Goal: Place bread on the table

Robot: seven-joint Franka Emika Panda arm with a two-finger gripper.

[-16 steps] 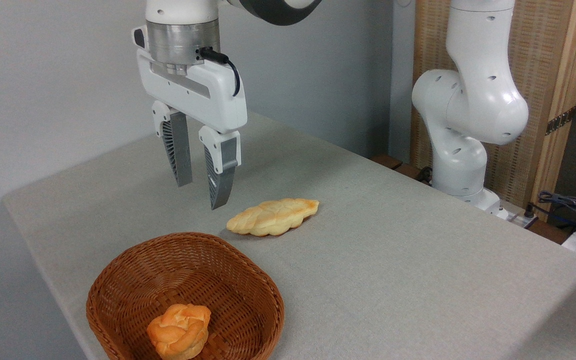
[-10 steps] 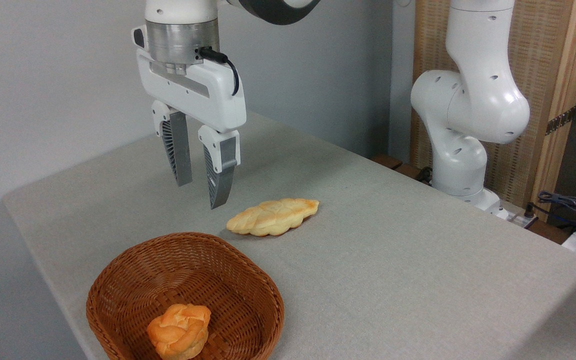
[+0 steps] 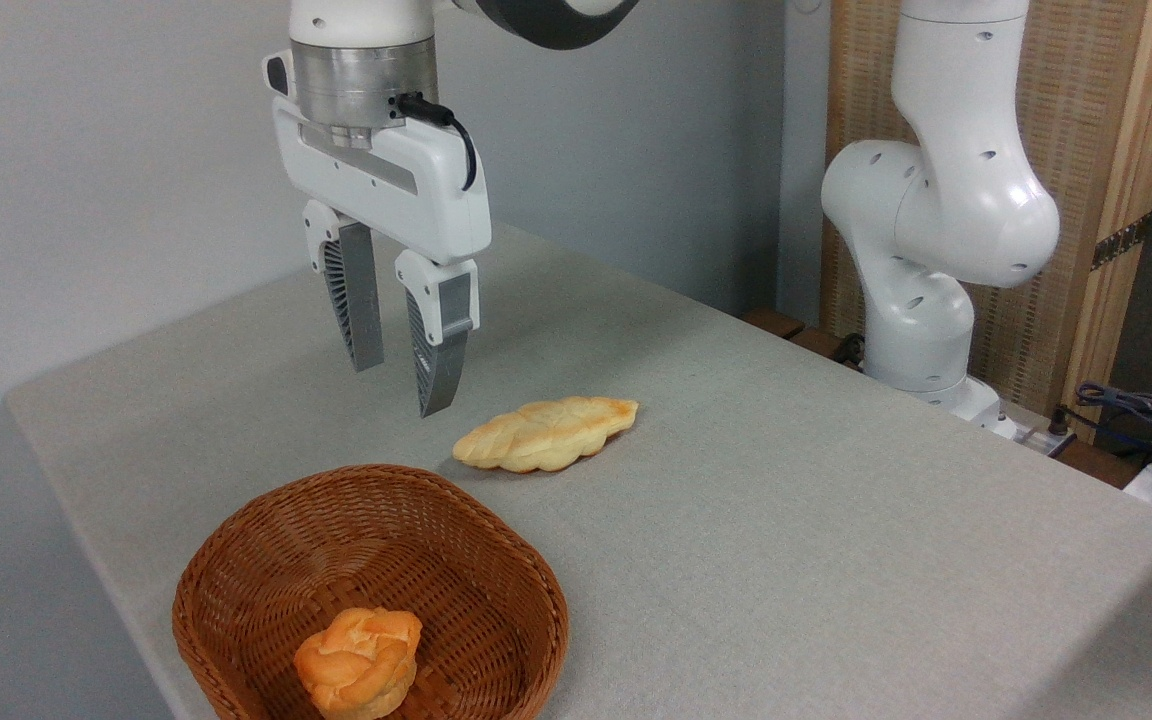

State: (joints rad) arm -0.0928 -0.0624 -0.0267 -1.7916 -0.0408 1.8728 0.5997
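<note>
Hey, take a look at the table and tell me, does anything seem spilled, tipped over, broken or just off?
Nothing stands out. The wicker basket sits upright with the bread inside it, the braided loaf lies flat on the table, and the gripper hangs above with nothing between its fingers.

From my remote station I see the bread (image 3: pixel 359 662), a small knotted bun with a glossy orange-golden crust, sitting upright and whole near the 6 o'clock wall inside a brown woven basket (image 3: pixel 236 560). The table (image 3: pixel 786 520), a broad rectangular top covered in light grey-beige cloth with rounded corners, runs from its far corner at 12 o'clock down to the lower right at 4 o'clock. I count the bun as resting on the wicker alone, at the tabletop's 7 o'clock corner, not touching the cloth.
</note>
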